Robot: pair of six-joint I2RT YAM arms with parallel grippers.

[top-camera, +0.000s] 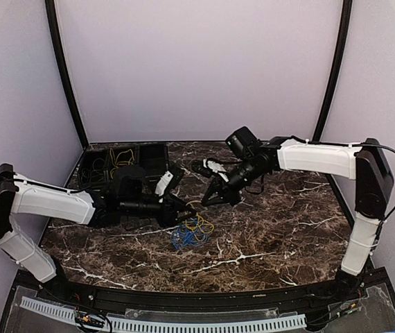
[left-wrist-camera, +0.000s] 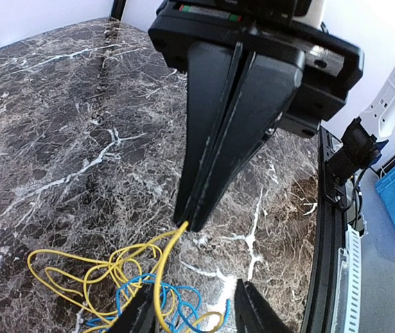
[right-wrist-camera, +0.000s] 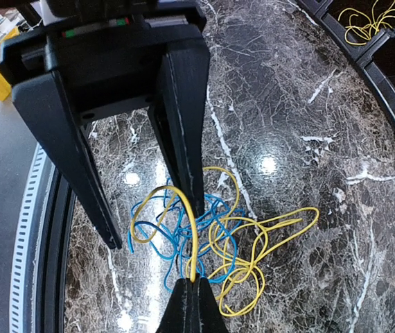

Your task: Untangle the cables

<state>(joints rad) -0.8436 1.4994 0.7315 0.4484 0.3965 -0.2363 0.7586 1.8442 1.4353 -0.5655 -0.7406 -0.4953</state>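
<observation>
Pinching yellow cable (right-wrist-camera: 267,236) in closed right gripper (right-wrist-camera: 195,284); strand drops from its tips to loops tangled with blue cable (right-wrist-camera: 157,241) directly below. Left gripper (right-wrist-camera: 156,225) open, tip-to-tip opposite, nearer the tangle.

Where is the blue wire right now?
In the top view, the blue cable lies on the table slightly left of centre, tangled with the yellow cable.

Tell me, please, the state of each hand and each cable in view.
right hand: shut, pinching one strand of the yellow cable.
left hand: open, empty, poised over the tangle.
yellow cable: tangled with the blue cable, one strand raised to the pinch.
blue cable: loose loops on the table, still tangled.
</observation>
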